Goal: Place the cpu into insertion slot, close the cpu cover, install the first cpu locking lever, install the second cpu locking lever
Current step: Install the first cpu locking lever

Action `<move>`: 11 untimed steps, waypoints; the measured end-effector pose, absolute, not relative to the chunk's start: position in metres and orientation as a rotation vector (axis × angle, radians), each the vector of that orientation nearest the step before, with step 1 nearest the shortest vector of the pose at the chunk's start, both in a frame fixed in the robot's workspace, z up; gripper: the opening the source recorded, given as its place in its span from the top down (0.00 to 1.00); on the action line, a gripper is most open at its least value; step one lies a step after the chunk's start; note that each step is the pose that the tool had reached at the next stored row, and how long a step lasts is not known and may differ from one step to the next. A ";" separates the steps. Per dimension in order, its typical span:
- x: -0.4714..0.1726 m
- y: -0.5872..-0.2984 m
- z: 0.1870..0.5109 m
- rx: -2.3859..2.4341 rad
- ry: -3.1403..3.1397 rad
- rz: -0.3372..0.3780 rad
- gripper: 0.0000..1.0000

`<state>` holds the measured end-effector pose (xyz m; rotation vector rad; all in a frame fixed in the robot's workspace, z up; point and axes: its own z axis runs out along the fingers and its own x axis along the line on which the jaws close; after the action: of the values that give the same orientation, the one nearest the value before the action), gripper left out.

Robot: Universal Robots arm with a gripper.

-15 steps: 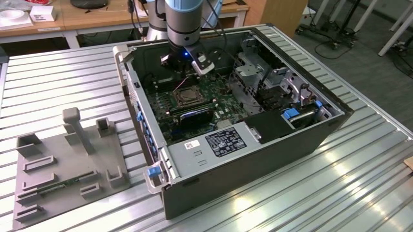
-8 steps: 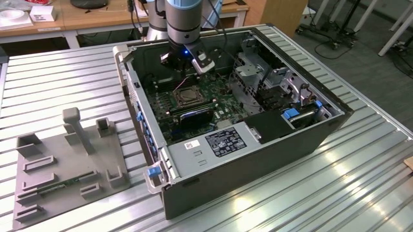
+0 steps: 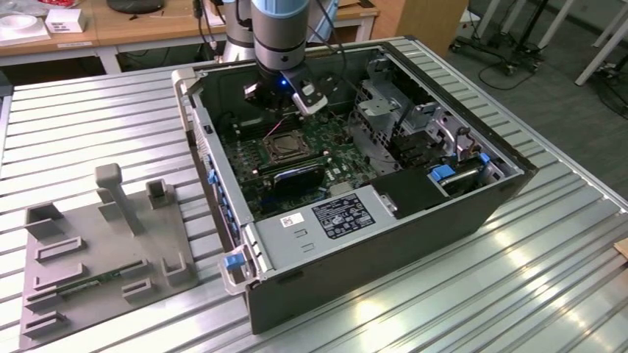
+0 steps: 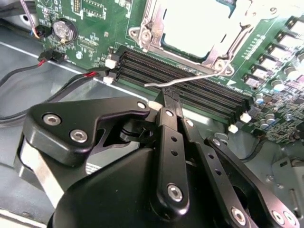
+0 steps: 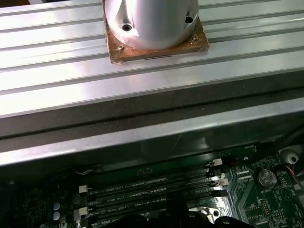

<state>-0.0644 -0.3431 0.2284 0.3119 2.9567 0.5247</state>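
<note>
In the second wrist view the cpu (image 4: 194, 23) lies pale and flat in the insertion slot (image 4: 216, 61). The silvery cpu cover (image 4: 151, 29) is folded down around it. A thin wire locking lever (image 4: 199, 77) sticks out from the socket corner over the black memory slots (image 4: 190, 90). My gripper (image 4: 168, 96) is shut, and its tips meet right at the lever's free end. Whether the wire is clamped or only touched I cannot tell. In the exterior view the gripper (image 3: 287, 112) hangs inside the open computer case just behind the insertion slot (image 3: 284, 145).
The case wall (image 3: 393, 243) rings the green motherboard (image 3: 324, 158). Drive cages (image 3: 412, 129) stand on the exterior view's right. Red and black cables (image 4: 71, 78) and a coin battery (image 4: 64, 29) lie beside the memory slots. A grey fixture plate (image 3: 98, 250) sits on the ribbed aluminium table (image 3: 549, 257).
</note>
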 end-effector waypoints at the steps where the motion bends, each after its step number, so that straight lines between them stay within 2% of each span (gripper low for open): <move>1: -0.065 -0.344 0.228 0.312 2.956 0.525 0.89; 11: -0.068 -0.346 0.223 0.308 2.942 0.536 0.89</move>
<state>-0.0675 -0.3461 0.2234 0.3080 2.9425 0.5364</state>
